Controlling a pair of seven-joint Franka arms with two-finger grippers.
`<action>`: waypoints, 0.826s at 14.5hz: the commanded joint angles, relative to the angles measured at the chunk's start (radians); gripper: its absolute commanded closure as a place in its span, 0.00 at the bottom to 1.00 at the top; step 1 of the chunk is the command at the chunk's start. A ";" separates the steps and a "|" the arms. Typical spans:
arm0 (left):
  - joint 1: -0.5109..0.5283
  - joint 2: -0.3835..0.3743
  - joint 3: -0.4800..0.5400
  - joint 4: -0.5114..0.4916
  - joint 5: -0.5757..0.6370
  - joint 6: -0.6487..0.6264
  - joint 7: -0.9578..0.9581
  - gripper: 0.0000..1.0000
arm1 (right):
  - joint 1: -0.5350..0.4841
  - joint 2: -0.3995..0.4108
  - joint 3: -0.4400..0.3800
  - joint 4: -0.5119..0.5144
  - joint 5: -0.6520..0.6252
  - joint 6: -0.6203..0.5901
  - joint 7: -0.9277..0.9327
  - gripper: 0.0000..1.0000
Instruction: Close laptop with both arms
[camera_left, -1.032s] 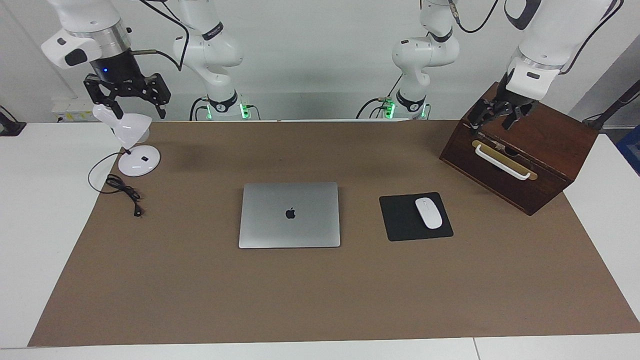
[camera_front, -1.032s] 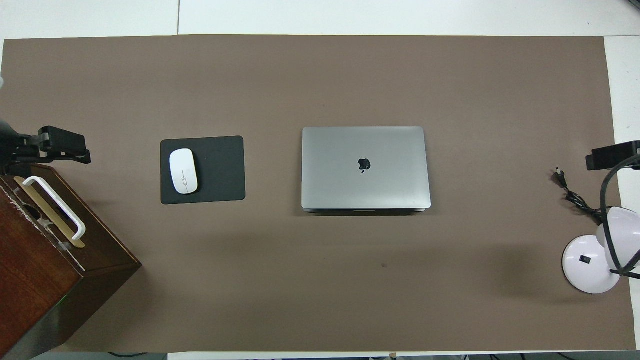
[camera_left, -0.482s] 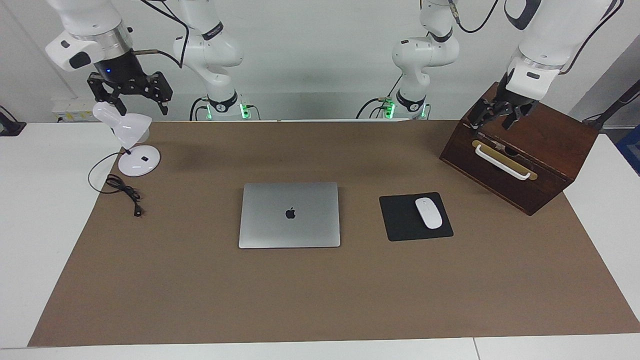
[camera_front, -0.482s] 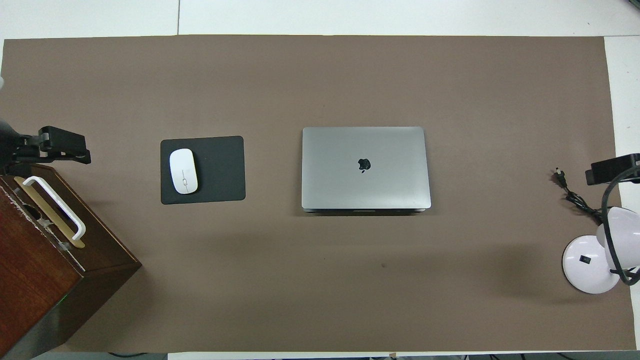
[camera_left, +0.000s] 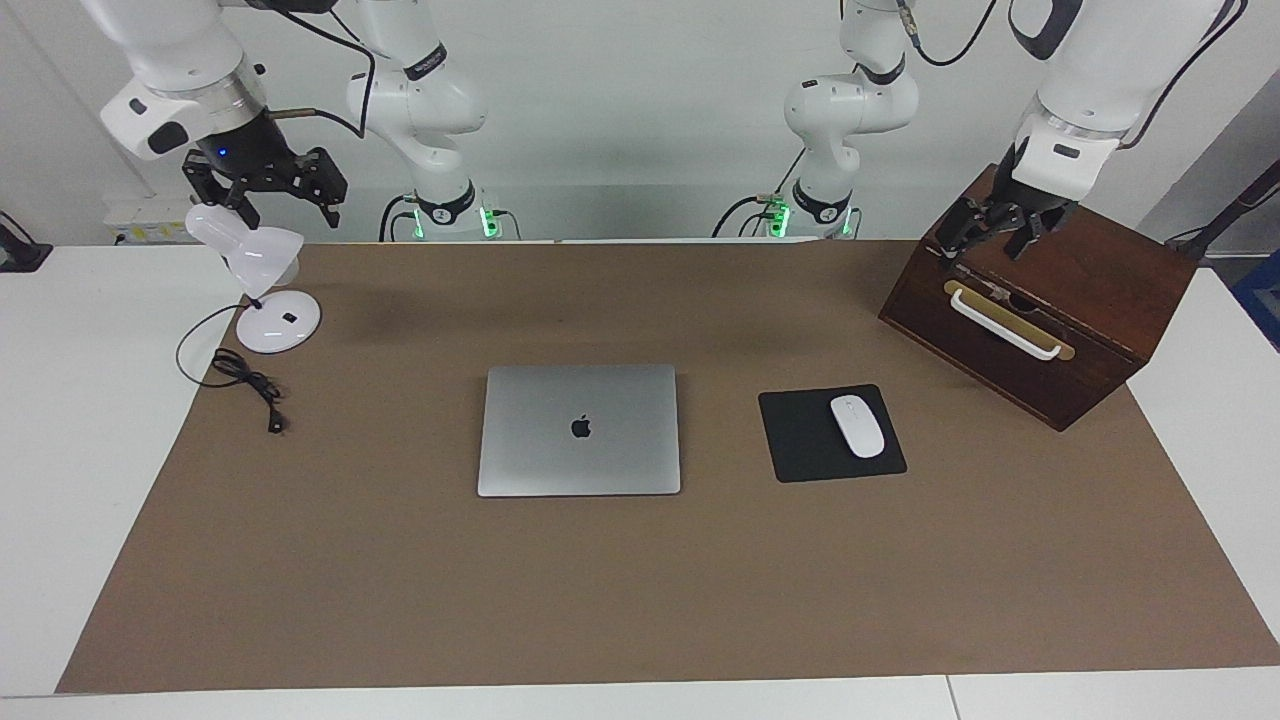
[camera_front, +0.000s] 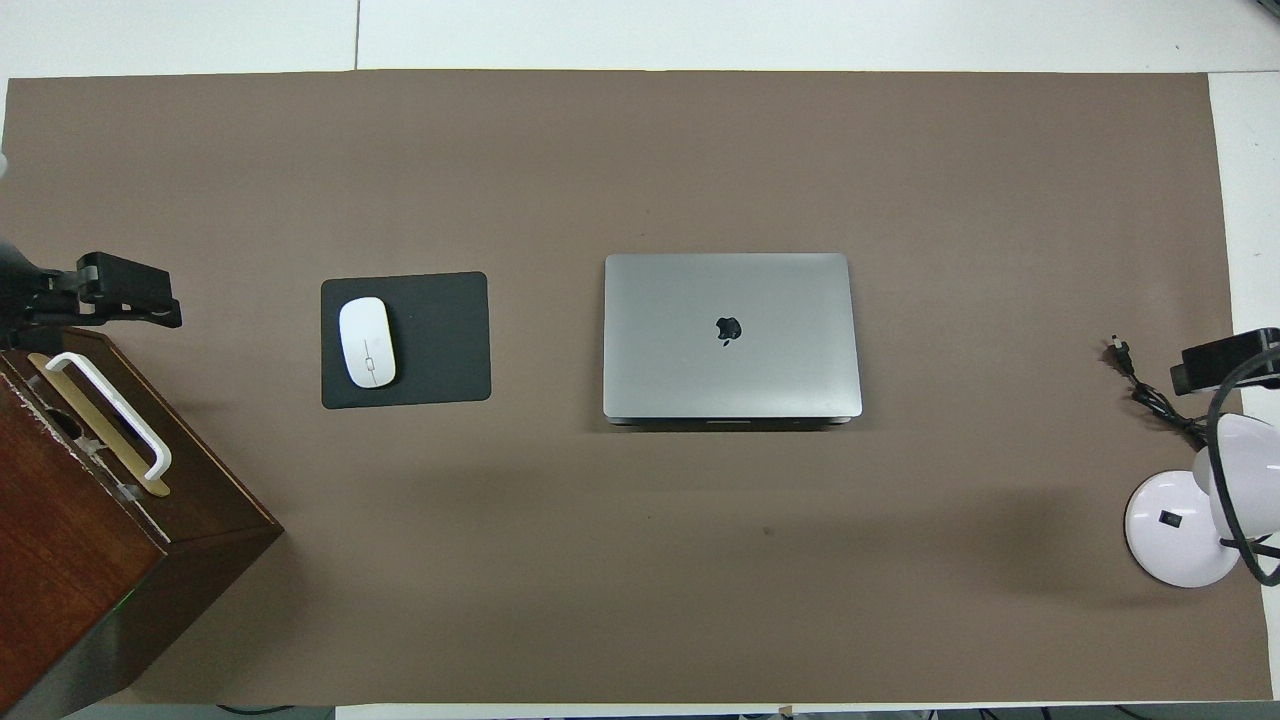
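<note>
Left gripper (camera_left: 995, 238), its fingers spread and empty, hung over the wooden box (camera_left: 1040, 300) at the left arm's end of the desk (camera_left: 60, 420); right gripper (camera_left: 265, 190), likewise spread and empty, hung over the white lamp (camera_left: 262, 285) at the right arm's end. Nearest the robots stood the box (white handle on its front) and the lamp, whose black cord (camera_left: 245, 385) trailed on the brown mat (camera_left: 640, 600). Farther out, at mid-desk, lay the laptop (camera_left: 580, 430), lid down flat, logo up, well apart from both grippers. Beside it, toward the left arm's end, a white mouse (camera_left: 858, 426) rested on a black mouse pad (camera_left: 800, 440).
</note>
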 joint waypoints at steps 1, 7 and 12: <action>0.003 -0.005 0.004 0.004 -0.006 -0.012 0.015 0.00 | -0.021 -0.023 0.012 -0.036 0.018 -0.013 -0.034 0.00; 0.005 -0.005 0.004 0.004 -0.006 -0.009 0.015 0.00 | -0.023 -0.026 0.009 -0.047 0.019 -0.024 -0.047 0.00; 0.005 -0.005 0.004 0.004 -0.006 -0.006 0.015 0.00 | -0.023 -0.026 0.022 -0.030 0.016 -0.041 -0.044 0.00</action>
